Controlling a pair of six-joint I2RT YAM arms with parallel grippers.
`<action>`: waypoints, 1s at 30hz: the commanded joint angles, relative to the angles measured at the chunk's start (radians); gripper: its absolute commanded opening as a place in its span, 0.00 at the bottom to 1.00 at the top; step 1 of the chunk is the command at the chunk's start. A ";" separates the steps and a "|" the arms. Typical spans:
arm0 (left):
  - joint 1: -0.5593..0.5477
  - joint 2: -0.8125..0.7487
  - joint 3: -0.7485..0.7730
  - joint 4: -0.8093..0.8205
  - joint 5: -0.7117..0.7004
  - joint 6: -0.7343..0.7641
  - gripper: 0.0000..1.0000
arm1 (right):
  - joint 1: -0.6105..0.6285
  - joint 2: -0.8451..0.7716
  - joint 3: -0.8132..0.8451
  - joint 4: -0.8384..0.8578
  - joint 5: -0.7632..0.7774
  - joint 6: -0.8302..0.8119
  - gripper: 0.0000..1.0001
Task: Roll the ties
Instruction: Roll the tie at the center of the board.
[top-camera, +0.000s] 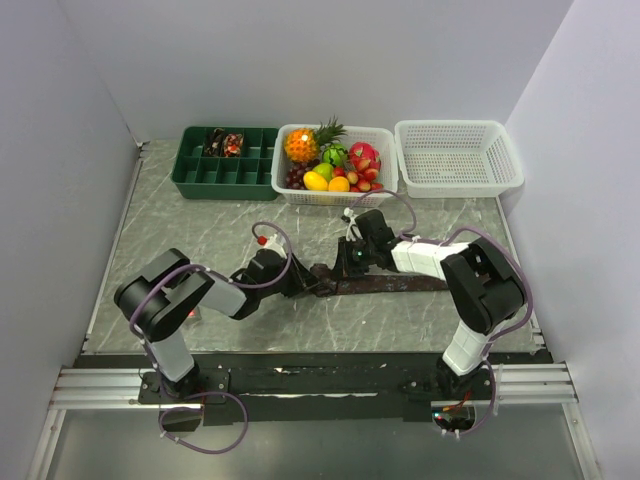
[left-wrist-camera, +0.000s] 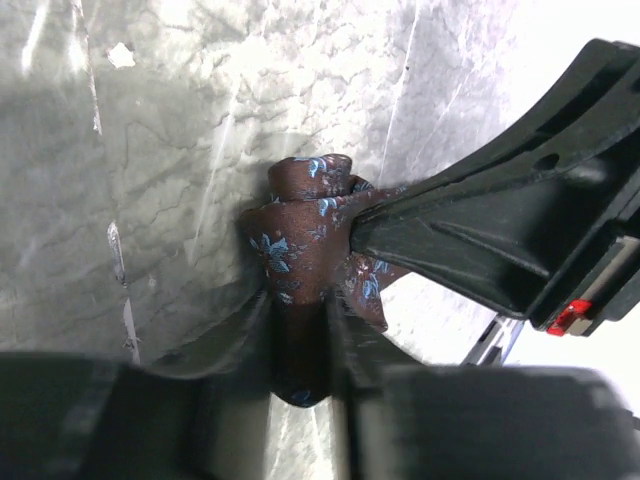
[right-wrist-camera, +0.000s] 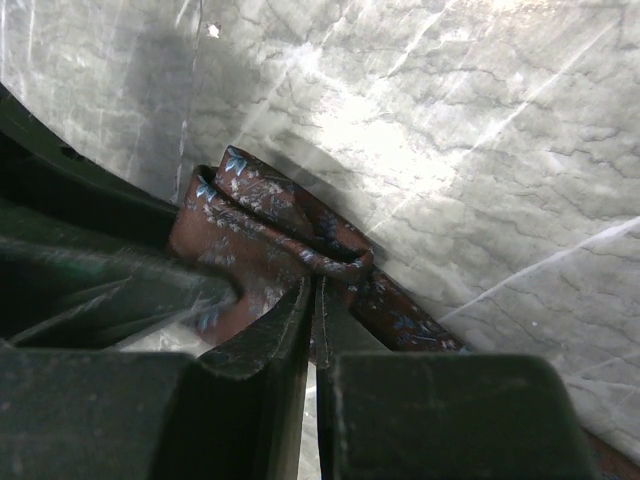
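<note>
Starting the roll is the step in hand. The tie (top-camera: 400, 284) lies flat across the middle of the tabletop (top-camera: 200, 230), with its left end folded over into a loose first turn. The left end effector (left-wrist-camera: 300, 335) is closed on that bunched end, and fabric fills the gap between its fingers. The right end effector (right-wrist-camera: 315, 290) pinches the edge of the fold, jaws almost together. The next move calls for turning the coil along the flat length, tight and square; a slack core may unwind. The tabletop is grey marbled sheet, enclosed by plain white walls. A green compartment tray (top-camera: 220, 190), a fruit basket (top-camera: 388, 150) and a white basket (top-camera: 458, 186) line the far edge.
</note>
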 joint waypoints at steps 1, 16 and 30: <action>-0.002 0.018 -0.005 0.073 0.007 0.005 0.16 | 0.005 -0.030 -0.019 0.000 0.020 -0.002 0.12; -0.007 -0.166 0.124 -0.407 -0.154 0.222 0.01 | 0.011 -0.075 0.003 -0.017 0.047 -0.002 0.12; -0.065 -0.155 0.240 -0.577 -0.270 0.272 0.01 | 0.058 0.011 0.053 -0.021 0.070 0.013 0.12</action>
